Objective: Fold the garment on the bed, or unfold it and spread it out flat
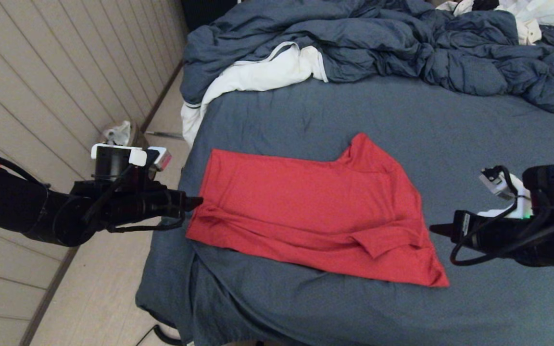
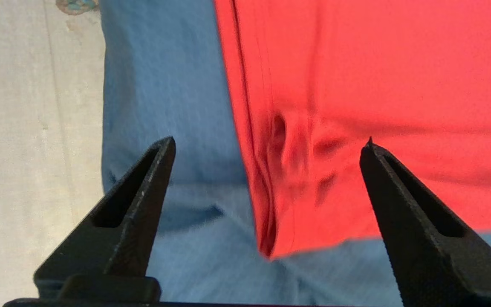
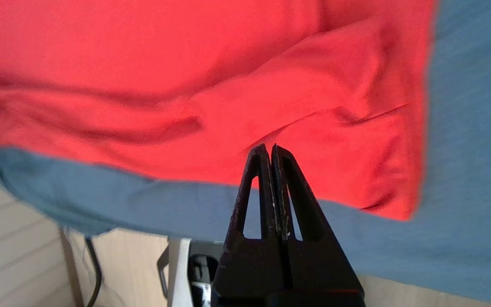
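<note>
Red knit fabric is the trouble here: the T-shirt (image 1: 315, 211) lies mostly flat on the slate-blue bed (image 1: 450, 125), near the bed's front-left corner, with one sleeve pointing toward the rumpled duvet (image 1: 402, 43) and the other folded over on itself near the front hem. At the shirt's left edge the cloth is already puckered into small ridges, and a pinch there would likely gather a bunch of cloth or catch the sheet beneath, so any pull could drag the sheet along or wrinkle the shirt further. That edge also sits close to the side of the bed, so a sideways tug might slide the thin fabric off toward the floor. The left pincer (image 2: 267, 145) reaches in angled steeply down from the bed's left side, its tip at the shirt's edge and its fingers (image 2: 143, 192) spread wide, straddling the hem line with nothing between them. The right pincer (image 3: 270, 147) hangs just off the shirt's right side, above the sheet and aimed at the folded sleeve; its tips are pressed together and hold nothing. White cloth (image 1: 258, 72) with dark trim lies by the duvet, well apart from the shirt.
</note>
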